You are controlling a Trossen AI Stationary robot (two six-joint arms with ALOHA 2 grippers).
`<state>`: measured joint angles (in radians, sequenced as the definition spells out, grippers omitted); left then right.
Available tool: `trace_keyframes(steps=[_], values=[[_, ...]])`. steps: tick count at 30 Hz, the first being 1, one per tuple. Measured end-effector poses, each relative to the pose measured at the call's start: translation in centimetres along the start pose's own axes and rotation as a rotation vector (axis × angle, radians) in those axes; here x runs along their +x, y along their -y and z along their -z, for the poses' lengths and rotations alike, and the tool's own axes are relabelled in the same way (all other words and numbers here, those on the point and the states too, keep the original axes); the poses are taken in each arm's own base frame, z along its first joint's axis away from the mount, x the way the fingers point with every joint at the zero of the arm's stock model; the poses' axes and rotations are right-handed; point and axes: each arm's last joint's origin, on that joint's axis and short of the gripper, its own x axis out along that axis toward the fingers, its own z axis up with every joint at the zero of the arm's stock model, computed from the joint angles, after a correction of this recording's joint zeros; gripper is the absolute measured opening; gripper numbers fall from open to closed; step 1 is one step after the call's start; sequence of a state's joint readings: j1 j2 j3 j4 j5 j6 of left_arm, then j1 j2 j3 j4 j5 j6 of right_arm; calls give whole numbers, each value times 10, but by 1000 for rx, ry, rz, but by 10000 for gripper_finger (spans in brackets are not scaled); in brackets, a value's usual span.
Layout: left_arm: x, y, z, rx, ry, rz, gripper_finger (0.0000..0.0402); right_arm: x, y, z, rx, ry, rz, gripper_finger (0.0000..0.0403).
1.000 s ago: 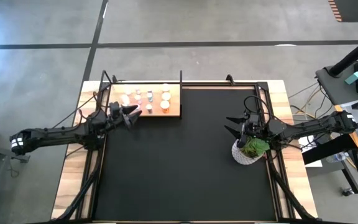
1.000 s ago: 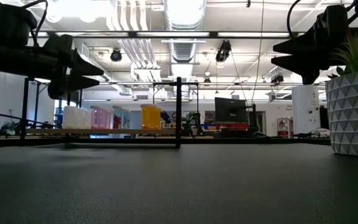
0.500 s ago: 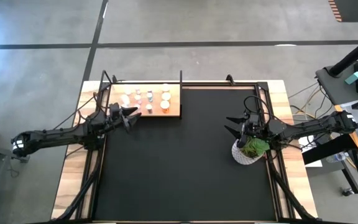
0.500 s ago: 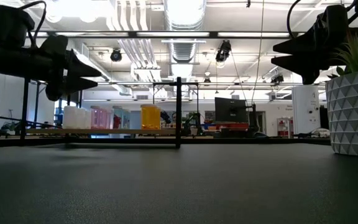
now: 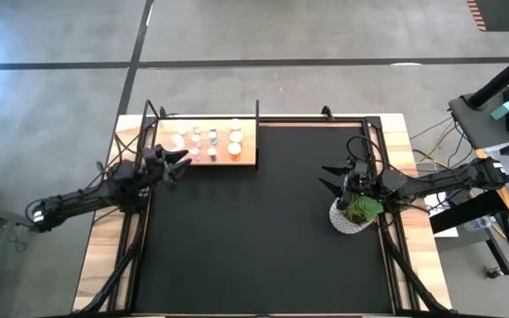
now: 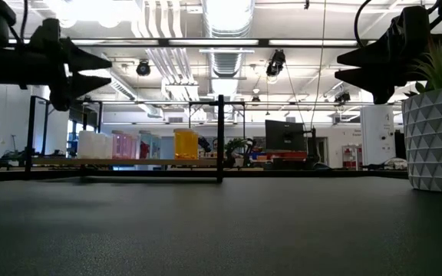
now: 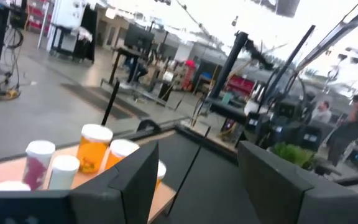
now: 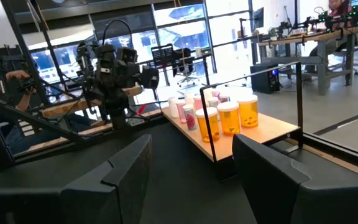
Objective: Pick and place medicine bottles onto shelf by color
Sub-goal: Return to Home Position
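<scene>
The medicine bottles, white (image 5: 179,140), pink (image 5: 195,142) and orange (image 5: 234,150), stand upright on the shelf (image 5: 247,157), a pale wood board at the table's far left. The low view shows them in a row: white (image 6: 90,144), pink (image 6: 125,146), orange (image 6: 185,143). My left gripper (image 5: 180,164) hovers level just off the shelf's left near corner, open and with nothing between its fingers (image 7: 197,155). My right gripper (image 5: 323,177) hangs open and bare at the table's right, above the mat, pointing at the shelf (image 8: 272,127).
A white faceted pot with a green plant (image 5: 354,215) stands on the black mat right beside my right gripper. Black frame posts (image 6: 220,138) rise at the shelf's right end. People (image 7: 353,115) show in the room beyond the table.
My left gripper has drawn back from the shelf toward the table's left edge and tipped up a little, so it sits higher in the low view. Its fingers stay open the same. The bottles and my right arm have kept still.
</scene>
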<state>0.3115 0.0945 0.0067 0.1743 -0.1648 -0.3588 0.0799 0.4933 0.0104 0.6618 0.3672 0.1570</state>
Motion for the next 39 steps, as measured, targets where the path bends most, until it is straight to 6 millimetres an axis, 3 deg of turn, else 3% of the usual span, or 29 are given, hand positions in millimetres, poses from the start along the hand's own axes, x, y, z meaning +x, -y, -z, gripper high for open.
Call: trace_keyframes(steps=[11,39], values=[[-5,2,-7,-15,83,31,203,0,0,0,0,0,0,215],[0,0,-1,-3,19,7,203,0,0,3,-54,-24,4,215]])
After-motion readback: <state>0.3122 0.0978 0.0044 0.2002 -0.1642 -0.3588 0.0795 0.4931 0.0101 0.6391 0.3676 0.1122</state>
